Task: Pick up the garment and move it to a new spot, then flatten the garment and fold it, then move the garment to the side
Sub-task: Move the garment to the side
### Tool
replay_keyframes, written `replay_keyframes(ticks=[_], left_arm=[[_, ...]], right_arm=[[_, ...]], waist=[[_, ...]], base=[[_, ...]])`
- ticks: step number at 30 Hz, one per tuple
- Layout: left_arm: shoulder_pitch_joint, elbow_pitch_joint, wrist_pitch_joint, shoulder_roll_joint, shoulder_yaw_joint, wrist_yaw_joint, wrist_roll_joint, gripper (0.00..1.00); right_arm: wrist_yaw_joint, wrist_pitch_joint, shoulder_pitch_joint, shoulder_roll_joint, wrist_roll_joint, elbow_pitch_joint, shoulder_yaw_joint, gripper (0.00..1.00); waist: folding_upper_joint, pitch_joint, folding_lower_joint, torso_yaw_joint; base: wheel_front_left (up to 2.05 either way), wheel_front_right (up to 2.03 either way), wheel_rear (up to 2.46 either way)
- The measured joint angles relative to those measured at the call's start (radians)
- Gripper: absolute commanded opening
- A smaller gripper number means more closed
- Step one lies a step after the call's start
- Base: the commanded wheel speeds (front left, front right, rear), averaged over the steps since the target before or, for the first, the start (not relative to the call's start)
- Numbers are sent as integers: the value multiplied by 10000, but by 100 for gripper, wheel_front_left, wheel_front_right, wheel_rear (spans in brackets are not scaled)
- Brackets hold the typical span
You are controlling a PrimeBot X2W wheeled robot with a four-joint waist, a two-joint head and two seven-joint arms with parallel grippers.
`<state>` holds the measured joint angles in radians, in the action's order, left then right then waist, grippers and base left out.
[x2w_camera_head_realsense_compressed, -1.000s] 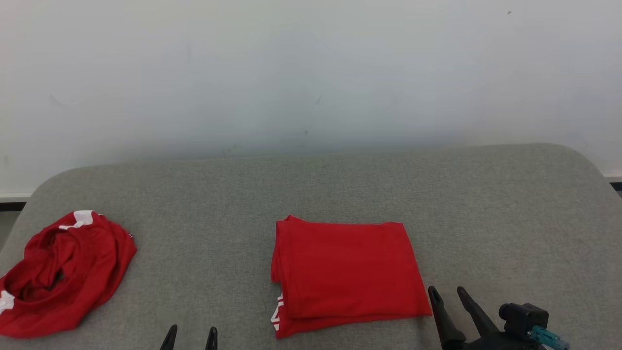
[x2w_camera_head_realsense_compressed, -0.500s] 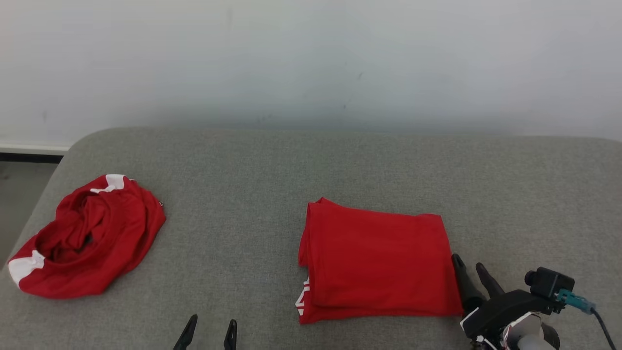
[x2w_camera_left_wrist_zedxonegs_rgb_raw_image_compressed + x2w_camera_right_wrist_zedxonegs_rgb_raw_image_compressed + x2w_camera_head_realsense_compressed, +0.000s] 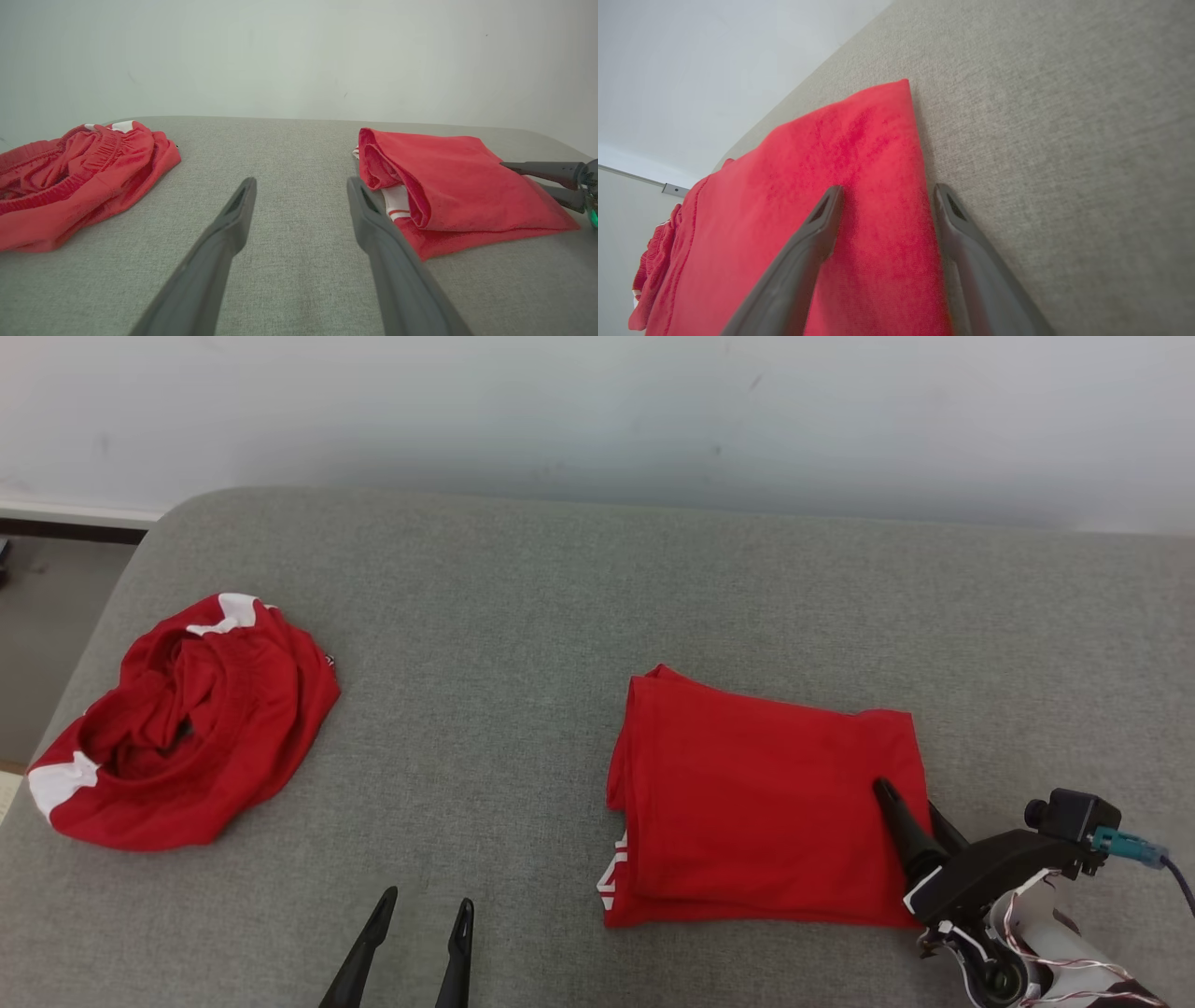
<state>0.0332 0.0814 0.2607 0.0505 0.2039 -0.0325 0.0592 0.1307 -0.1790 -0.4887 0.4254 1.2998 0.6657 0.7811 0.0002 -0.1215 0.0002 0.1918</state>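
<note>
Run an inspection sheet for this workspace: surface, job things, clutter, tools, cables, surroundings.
Surface: grey padded top, rounded far-left corner.
Job's things: folded red garment, lying flat, right of centre.
Clutter: crumpled red garment with white patches, near the left edge.
Tools: left tool open over bare fabric, holding nothing; right tool open, fingers straddling the folded garment's right edge.
Cables: dark cable from a teal plug at the right wrist; thin wires below it.
Surroundings: pale wall behind; floor at the left.
</note>
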Motion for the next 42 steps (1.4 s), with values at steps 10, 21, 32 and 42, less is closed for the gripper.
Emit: replay_keyframes(ticks=[10,21,32,42], left_arm=[[-90,-58,0,0,-19,-61,0,100],[-115,-36,0,0,-40,-94,-13,100],[-218,38,0,0,-117,-82,-13,100],[-593,79,0,25,-263,142,-247,100]], right_arm=[[-2,113,-130,504,1014,-619,763,67],[-2,-159,-139,857,1538,-972,1227,0],[-2,-765,-476,1104,1168,-1392,1499,0],[-2,-826,-559,1112,376,-1783,805,0]], waist=[[-1,-153,-1,137],[-1,-190,-2,3],[-1,-336,-2,-611],[-1,-561,-2,-1864]], base=[[0,0,0],[0,0,0],[0,0,0],[0,0,0]])
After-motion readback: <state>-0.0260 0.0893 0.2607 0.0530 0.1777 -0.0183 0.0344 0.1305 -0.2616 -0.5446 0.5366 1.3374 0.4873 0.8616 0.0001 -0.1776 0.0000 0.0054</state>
